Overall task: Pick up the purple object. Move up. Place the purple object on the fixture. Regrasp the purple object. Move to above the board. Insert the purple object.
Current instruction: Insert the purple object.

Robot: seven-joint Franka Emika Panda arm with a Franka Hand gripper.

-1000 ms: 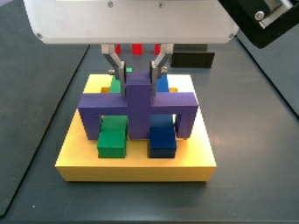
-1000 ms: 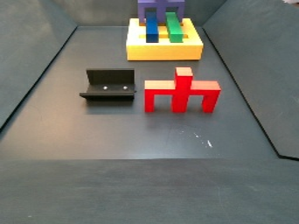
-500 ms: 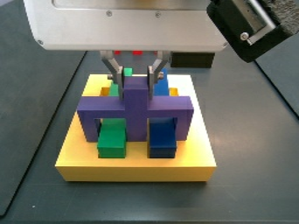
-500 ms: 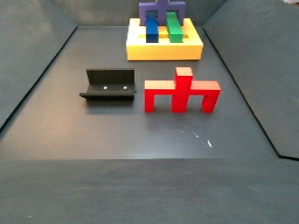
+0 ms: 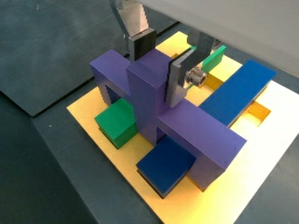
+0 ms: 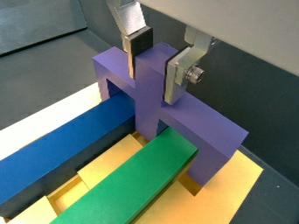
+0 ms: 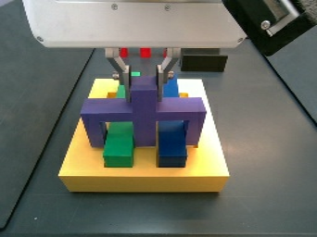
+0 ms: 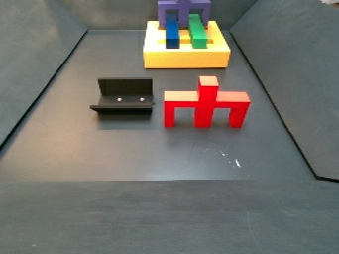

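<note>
In a side view the red piece [image 8: 205, 103] and the fixture [image 8: 122, 98] are sitting mid-frame, and beyond them, at top centre, the purple object [image 8: 181, 12] is standing on the board [image 8: 185, 52]. There we are straddling the green bar [image 7: 119, 144] and blue bar [image 7: 171, 146] with its legs, our gripper [image 5: 163, 63] narrowly pinching the post, its fingers [image 6: 179, 72] flat against it. To seat it well we are judging it best to press straight down, keeping the crossbar level.

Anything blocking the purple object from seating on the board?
Nothing visible does. The purple object already straddles the green bar and blue bar on the board, with the gripper around its post.
</note>
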